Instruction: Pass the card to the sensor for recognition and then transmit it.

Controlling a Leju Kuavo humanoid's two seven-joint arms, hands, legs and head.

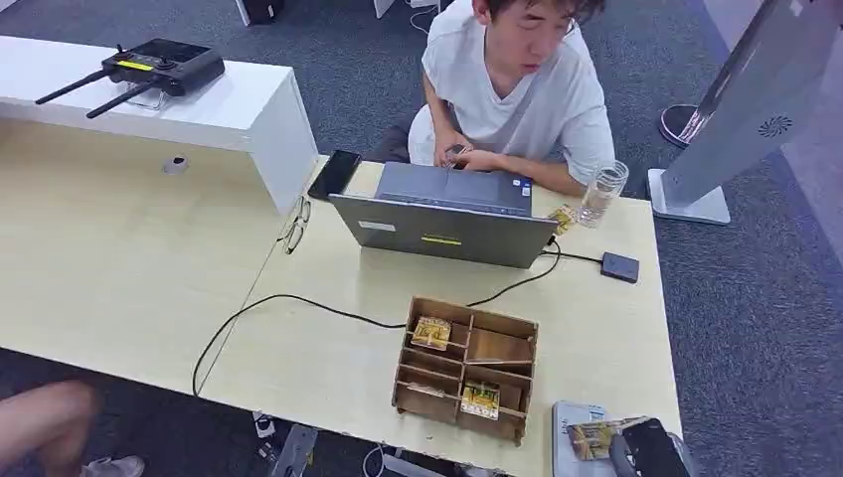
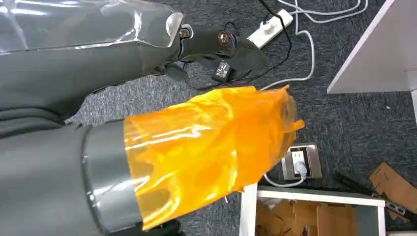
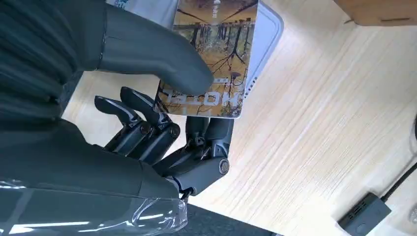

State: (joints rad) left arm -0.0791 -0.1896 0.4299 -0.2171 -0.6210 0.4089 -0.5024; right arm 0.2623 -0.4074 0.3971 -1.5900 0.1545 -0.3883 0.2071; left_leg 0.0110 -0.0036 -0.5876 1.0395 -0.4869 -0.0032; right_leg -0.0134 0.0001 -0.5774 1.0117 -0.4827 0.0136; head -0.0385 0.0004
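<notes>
Right wrist view: right hand (image 3: 167, 113) pinched the card (image 3: 214, 54) between thumb and fingers, above the white sensor pad (image 3: 268, 34).
Head view: card (image 1: 594, 437) at the table's (image 1: 328, 368) near right corner, by the wooden organizer (image 1: 467, 370).
Left hand (image 2: 196, 152): wrapped in orange film; grip unclear.

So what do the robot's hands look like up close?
The right hand has a thick grey thumb and thin, dark, jointed fingers with small round metal pins. Behind it sits a grey ribbed cover, with clear plastic film wrapped over the wrist. The left hand has shiny orange film wrapped over a grey part, with clear film on the grey arm behind it and dark fingers with metal pins.
</notes>
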